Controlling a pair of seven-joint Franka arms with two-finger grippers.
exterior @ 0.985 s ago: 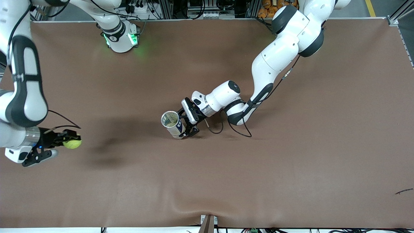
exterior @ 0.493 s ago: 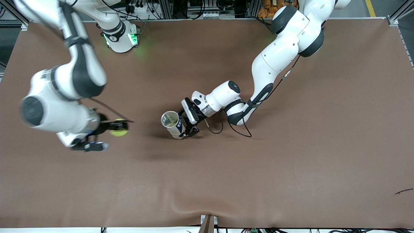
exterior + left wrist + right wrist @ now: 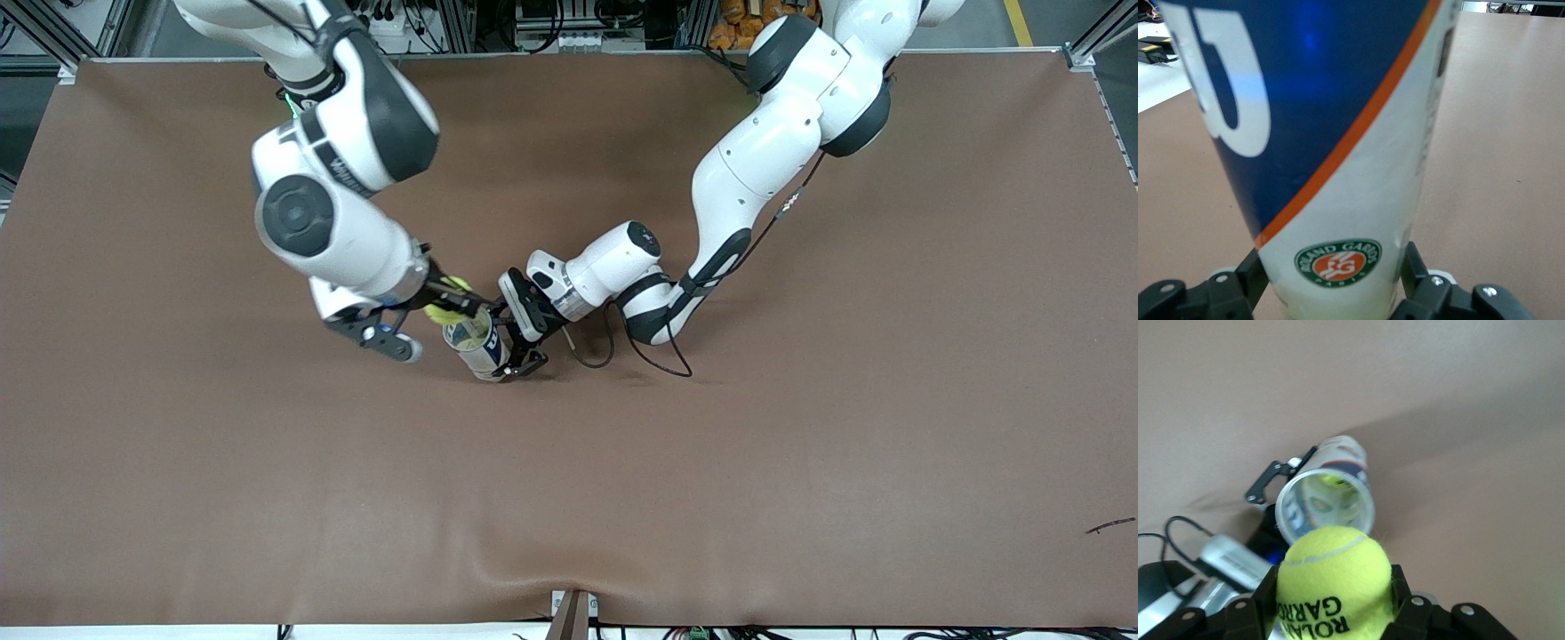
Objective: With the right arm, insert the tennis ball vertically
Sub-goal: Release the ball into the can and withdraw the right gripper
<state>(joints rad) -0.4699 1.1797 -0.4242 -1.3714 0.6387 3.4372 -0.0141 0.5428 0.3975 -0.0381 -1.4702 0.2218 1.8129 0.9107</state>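
A broad brown table (image 3: 800, 462) fills the scene, bare around the two arms, with racks and cabling seen past the edge where the bases stand.

Taken across the front view from the right arm's end: the right gripper (image 3: 449, 300) is held in the air, its fingers clamped on the tennis ball (image 3: 444, 301). In the right wrist view the ball (image 3: 1333, 580) is seen pinched at its two flanks, so that its underside is left free to drop. The open mouth of the can (image 3: 1327, 505) lies just ahead of that gripper and lower, another ball being visible inside; the held ball appears to be over the rim's edge, not yet centred.

Next, the can (image 3: 474, 342) is held tilted, mouth angled upward. It is clasped low on its body by the left gripper (image 3: 514, 347), fingers (image 3: 1421, 283) pressed on either side of the can's wall (image 3: 1338, 133), presumably so that the mouth is kept steady and unobstructed.

Room is judged tight only at the rim, where a narrow gap separates the two grippers; elsewhere the table is open for withdrawal.
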